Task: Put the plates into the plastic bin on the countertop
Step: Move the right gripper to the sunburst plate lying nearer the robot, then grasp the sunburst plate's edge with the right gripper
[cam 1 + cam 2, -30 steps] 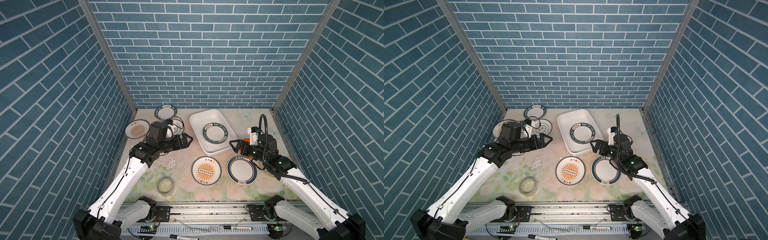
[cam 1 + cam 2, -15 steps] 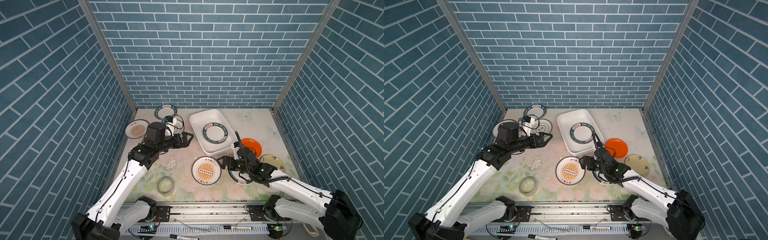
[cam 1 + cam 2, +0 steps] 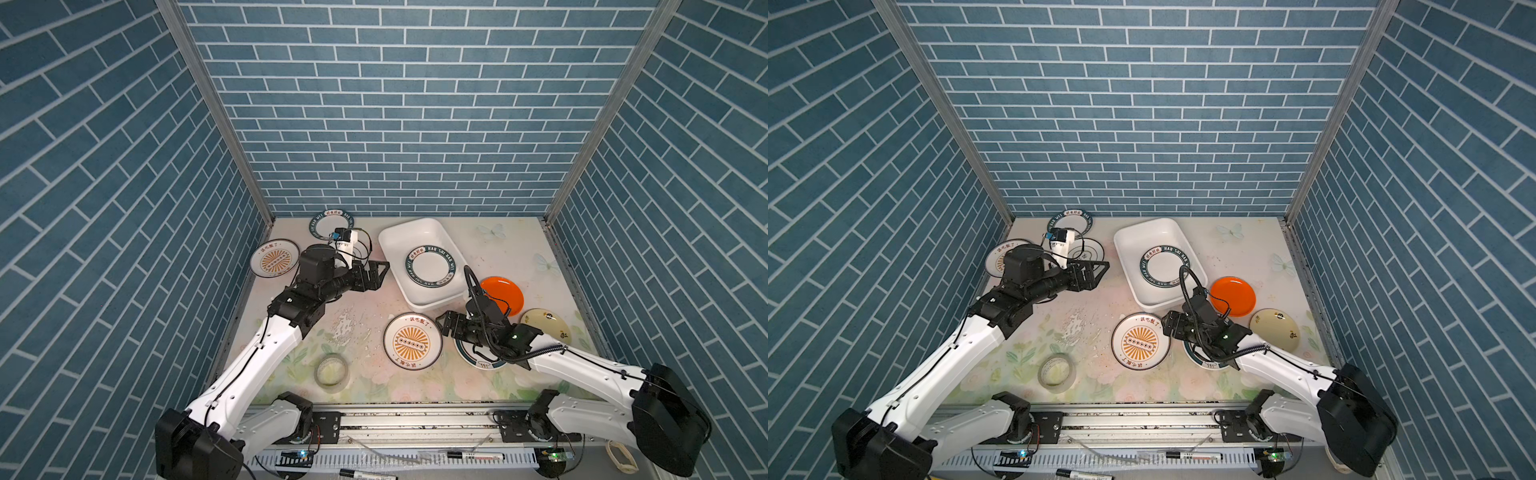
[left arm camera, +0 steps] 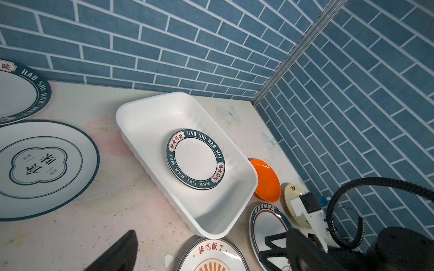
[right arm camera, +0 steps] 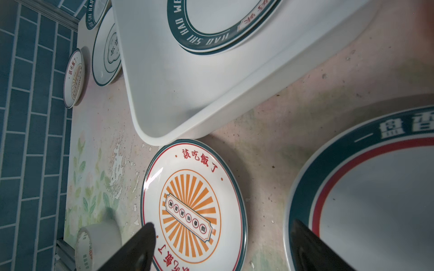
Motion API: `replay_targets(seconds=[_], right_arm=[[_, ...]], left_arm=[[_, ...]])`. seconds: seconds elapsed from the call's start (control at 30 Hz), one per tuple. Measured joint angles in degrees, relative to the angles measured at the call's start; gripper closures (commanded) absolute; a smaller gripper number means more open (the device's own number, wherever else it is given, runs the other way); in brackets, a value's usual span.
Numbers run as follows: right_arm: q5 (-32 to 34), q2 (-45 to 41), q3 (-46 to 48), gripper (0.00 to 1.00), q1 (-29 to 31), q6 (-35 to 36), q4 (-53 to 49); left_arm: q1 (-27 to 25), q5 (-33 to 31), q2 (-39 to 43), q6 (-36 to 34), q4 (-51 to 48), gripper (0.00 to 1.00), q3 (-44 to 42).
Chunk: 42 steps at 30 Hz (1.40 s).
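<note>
Bright, even light gives soft shadows, a small glare streak on the sunburst plate [image 5: 192,206], and the close green-rimmed plate [image 5: 375,199] looks blurred.

The plastic bin [image 5: 187,93] ahead of the right gripper [image 5: 222,224] is showing smooth, glossy white plastic, and the sunburst plate [image 5: 193,204] under its matt black fingers [image 5: 141,246] is glinting with a hard, glazed sheen. The countertop [image 5: 270,112] around that gripper is presenting a matt printed surface, flaking and pitted, while the tape roll [image 5: 98,237] beside it is looking like translucent film.
</note>
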<state>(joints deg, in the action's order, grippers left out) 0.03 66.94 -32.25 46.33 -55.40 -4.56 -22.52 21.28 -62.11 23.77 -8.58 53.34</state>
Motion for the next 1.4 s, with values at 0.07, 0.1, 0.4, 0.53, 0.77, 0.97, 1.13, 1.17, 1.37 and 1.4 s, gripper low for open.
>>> replay_targets(seconds=[0.07, 0.1, 0.4, 0.53, 0.77, 0.97, 1.13, 1.17, 1.37, 1.4], right_arm=[[-0.07, 1.27, 0.00, 0.15, 0.26, -1.07, 1.18], [-0.26, 2.03, 0.00, 0.16, 0.50, -1.62, 1.97], [-0.55, 5.51, 0.28, 0.24, 4.74, -6.36, 5.60], [-0.15, 5.66, 1.49, 0.27, 5.62, -8.07, 6.84], [0.22, 6.54, 3.93, 0.27, 7.13, -10.40, 7.28], [0.11, 7.85, 4.04, 0.28, 7.37, -10.84, 8.66], [-0.33, 10.27, 4.04, 0.32, 7.56, -11.17, 10.08], [-0.42, 10.73, 4.04, 0.32, 7.65, -11.30, 10.25], [-0.68, 11.72, 4.04, 0.38, 7.67, -11.89, 11.61], [-0.74, 11.78, 4.04, 0.40, 7.67, -11.91, 11.72]], left_arm=[[0.37, 1.29, 0.02, 0.92, 1.55, 0.00, -1.29], [0.76, 2.16, 0.02, 1.51, 2.16, 0.00, -1.88], [7.87, 6.67, 1.95, 5.18, 5.53, 0.00, -2.80], [9.55, 8.28, 1.99, 6.49, 7.10, 0.00, -2.82], [10.10, 13.51, -2.84, 9.40, 9.31, 0.01, -2.82], [9.94, 17.97, -10.47, 14.01, 10.21, 0.00, -2.78], [9.90, 21.88, -15.72, 17.88, 9.79, 0.00, -2.21], [9.90, 22.73, -16.61, 18.69, 9.90, 0.00, -2.16], [9.90, 26.80, -20.76, 22.58, 10.64, 0.00, -2.01], [9.90, 27.12, -20.94, 22.93, 10.64, 0.00, -1.99]])
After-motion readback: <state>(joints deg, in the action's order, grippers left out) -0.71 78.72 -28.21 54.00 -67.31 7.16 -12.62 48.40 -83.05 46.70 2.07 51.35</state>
